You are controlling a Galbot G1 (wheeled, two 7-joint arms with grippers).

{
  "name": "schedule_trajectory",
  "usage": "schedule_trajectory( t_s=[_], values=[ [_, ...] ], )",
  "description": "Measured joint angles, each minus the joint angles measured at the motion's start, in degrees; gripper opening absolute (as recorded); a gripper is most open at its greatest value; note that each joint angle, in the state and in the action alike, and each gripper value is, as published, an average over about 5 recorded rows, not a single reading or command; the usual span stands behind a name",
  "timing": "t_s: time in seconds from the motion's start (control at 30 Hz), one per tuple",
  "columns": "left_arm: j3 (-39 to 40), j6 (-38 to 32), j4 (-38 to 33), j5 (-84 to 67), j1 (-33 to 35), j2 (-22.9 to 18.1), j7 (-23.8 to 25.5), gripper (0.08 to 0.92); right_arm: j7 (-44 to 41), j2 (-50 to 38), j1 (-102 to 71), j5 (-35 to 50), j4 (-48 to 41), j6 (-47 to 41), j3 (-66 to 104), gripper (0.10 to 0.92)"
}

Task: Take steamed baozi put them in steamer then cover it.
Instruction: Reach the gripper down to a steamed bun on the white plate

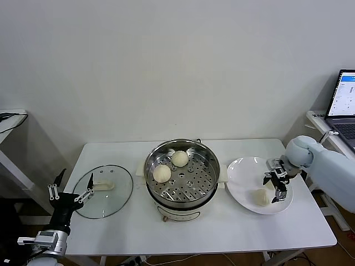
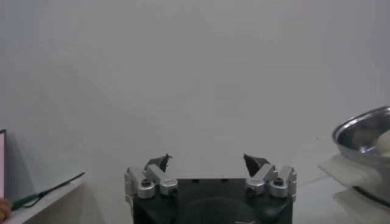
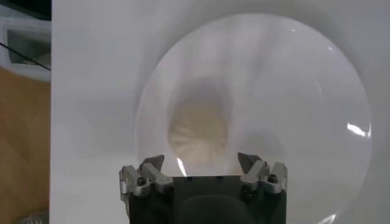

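Item one: the steamer [image 1: 182, 174], a round steel pot on a white base, which I see at the centre of the white table [image 1: 127, 233]. Its perforated tray holds two steamed baozi, one [image 1: 162, 174] toward the robot's left and one [image 1: 179, 158] nearer the back wall; the two sit close but apart.

Item two: the white plate [image 1: 241, 172], just to the robot's right of the steamer. I count two more baozi [image 1: 260, 197] on it, one on its near part and one partly hidden behind the right gripper. In the right wrist view the near bun [image 3: 198, 125] lies in the left part of the plate [image 3: 317, 109], though there it is only a soft tan blur and I cannot make out its pleats.

Item three: the cover [image 1: 103, 191], a clear glass lid with a white block handle, lying flat on the table to the robot's left of the steamer, apart from it.

Item four: right gripper [image 1: 277, 178], poised over the plate, just above the buns, fingers spread apart and holding nothing; the right wrist view [image 3: 204, 163] shows the same gap.

Item five: left gripper [image 1: 70, 191], parked off the table's left edge beside the cover, fingers apart and empty, as my left wrist view [image 2: 207, 163] confirms. The steamer's rim [image 2: 365, 131] shows at that view's edge.
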Motion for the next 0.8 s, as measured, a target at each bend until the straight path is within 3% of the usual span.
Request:
schedule_trajectory(
  t_s=[0.53,0.8],
  values=[
    [-0.1,0.04,0.32,0.0,-0.14,0.09,0.02,0.823,-0.67,1.91,-1.68,-1.83,-1.1,0.43,0.71,0.815],
    [-0.09,0.04,0.46,0.0,-0.04,0.16,0.04,0.823,-0.74,2.34,-2.53,-2.63,-1.38,0.66,1.56,0.73]
  ],
)
